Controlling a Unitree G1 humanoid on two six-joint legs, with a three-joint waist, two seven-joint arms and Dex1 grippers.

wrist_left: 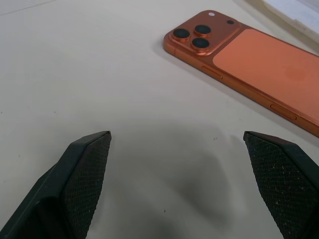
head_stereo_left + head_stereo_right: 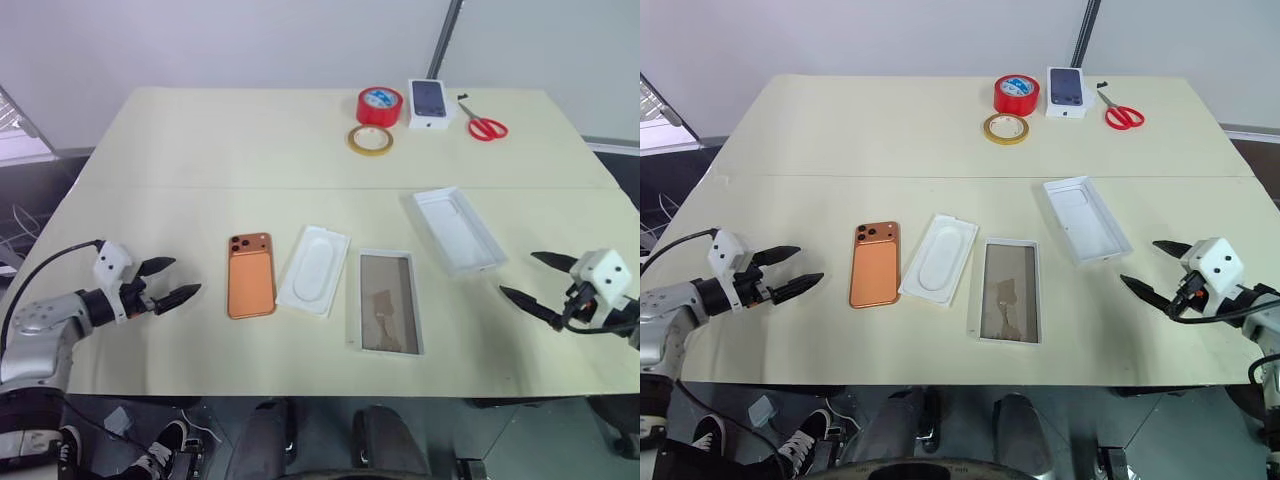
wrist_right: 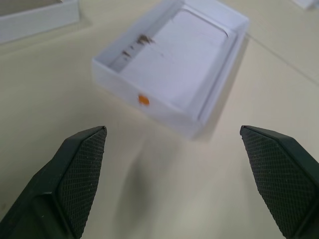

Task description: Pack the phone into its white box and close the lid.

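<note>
Currently the phone [image 2: 250, 275], a flat copper-orange slab with rounded corners, lies camera-side up on the matte beige worktop [image 2: 200, 140]. Beside it sits a thin white insert [image 2: 314, 269], then the white box [image 2: 386, 301], a shallow cardboard tray with a brownish floor. Further right is the lid [image 2: 456, 229], plain white with taller walls. Left hand [image 2: 168, 282] and right hand [image 2: 532, 279] hover low, both spread open, empty.

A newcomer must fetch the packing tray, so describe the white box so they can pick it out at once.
On the cream table, look at the near row of flat items in front of the robot. The shallow white cardboard box lies third from the robot's left, after the copper-orange phone and the thin white insert. Only it has a brownish-grey floor.
</note>
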